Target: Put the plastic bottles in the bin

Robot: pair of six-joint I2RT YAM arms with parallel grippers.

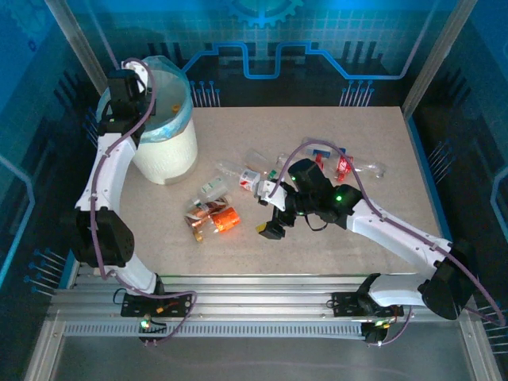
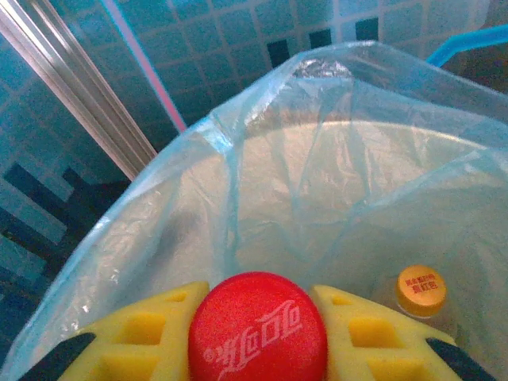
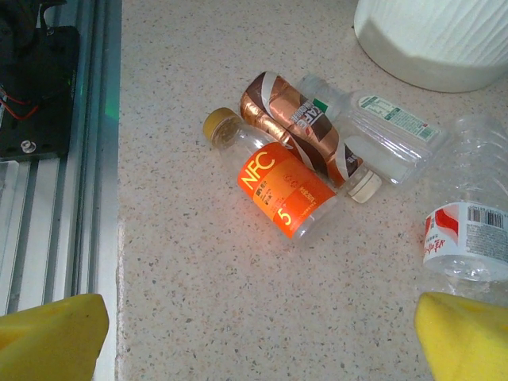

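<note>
Left claw (image 2: 258,337) grips one red-capped bottle (image 2: 258,313) over the bin (image 2: 238,159); one yellow cap (image 2: 421,290) lies inside, beyond. Right claw (image 3: 254,333) gapes wide. Four bottles lie ahead: NFC bottle (image 3: 286,190), brown-labelled bottle (image 3: 298,123) and green-labelled bottle (image 3: 389,131) touching; red-labelled bottle (image 3: 468,230) apart, nearer the claw.

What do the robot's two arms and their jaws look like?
The left arm and the right arm both have white links and black joints. A thin purple cable runs along each. A small green light glows on the right arm. The jaws carry yellow foam pads with square hollows.
</note>
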